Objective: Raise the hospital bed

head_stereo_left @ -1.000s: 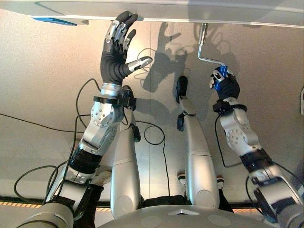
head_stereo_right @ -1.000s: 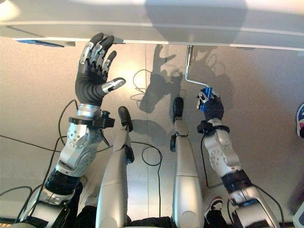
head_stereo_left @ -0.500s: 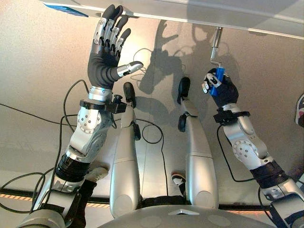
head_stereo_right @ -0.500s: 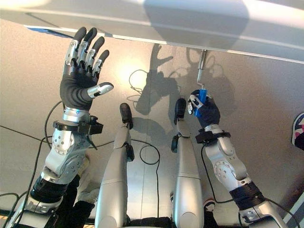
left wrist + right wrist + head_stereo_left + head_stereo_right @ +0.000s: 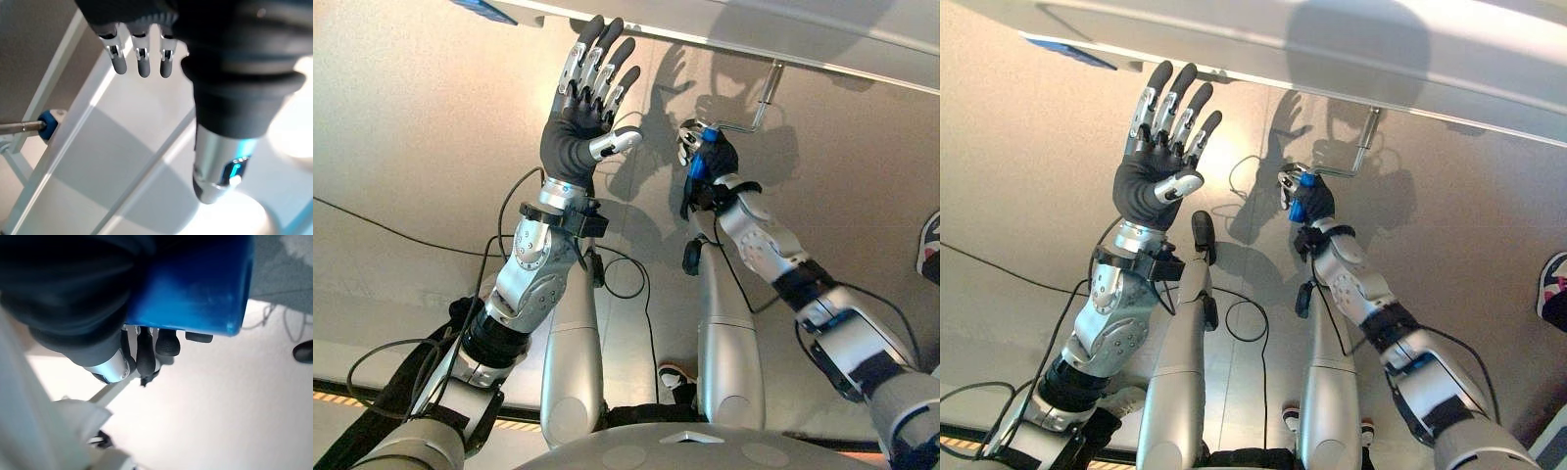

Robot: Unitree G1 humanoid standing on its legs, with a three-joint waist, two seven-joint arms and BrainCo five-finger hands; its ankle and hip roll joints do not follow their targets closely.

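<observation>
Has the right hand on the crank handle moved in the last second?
Yes. The right hand, shut on the blue crank handle, has swung toward the robot's left, round the crank rod entering the bed frame.

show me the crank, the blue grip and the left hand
crank [image 5: 756, 110], left eye view, on the bent metal rod under the bed frame
blue grip [image 5: 195, 289], right wrist view, on its blue side, held in the right hand
left hand [image 5: 1148, 188], right eye view, on the dark palm
</observation>
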